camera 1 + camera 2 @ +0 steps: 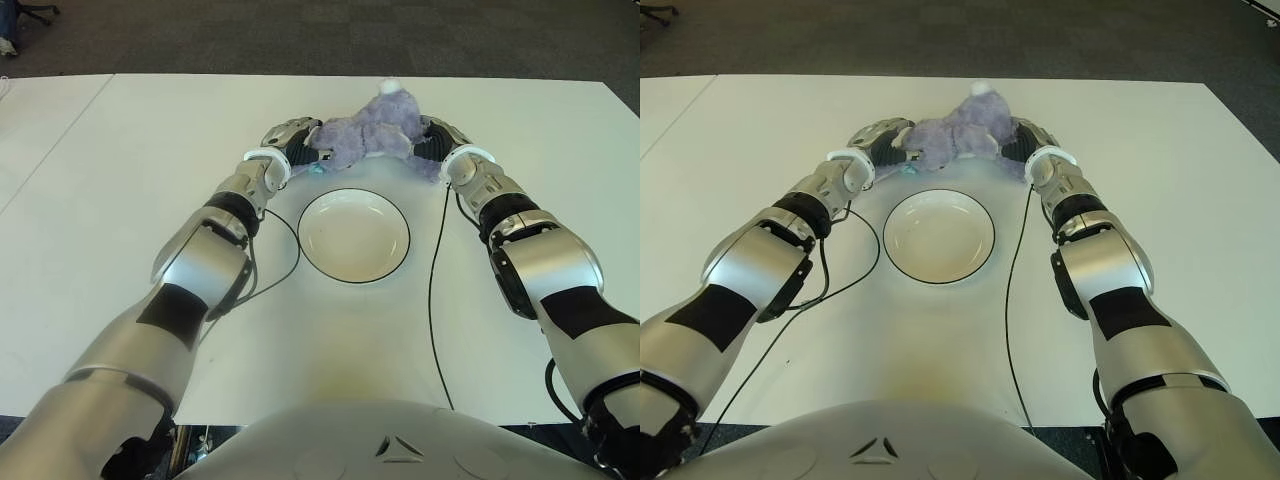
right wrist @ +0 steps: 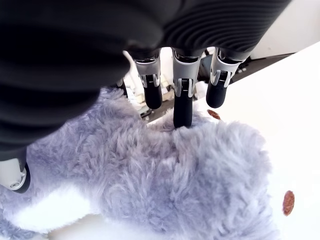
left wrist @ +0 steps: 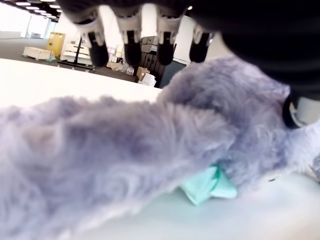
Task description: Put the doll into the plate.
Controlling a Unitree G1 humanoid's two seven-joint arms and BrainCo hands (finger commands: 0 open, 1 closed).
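White counter (image 1: 120, 160) fills the scene, with dark carpet beyond its far edge. Fingers (image 2: 182, 100) of the right hand (image 1: 440, 140) press into the fur, and fingers (image 3: 132, 37) of the left hand (image 1: 290, 135) reach over the other flank, so both hands cup the doll (image 1: 370, 130) from opposite sides, probably because it is too soft and bulky for one. It is a fluffy grey-lilac plush with a white tuft, sitting just beyond the empty white plate (image 1: 353, 235).

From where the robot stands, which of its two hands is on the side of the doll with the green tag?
The left hand: the green tag peeks from under the doll beside it; the right hand has none nearby.
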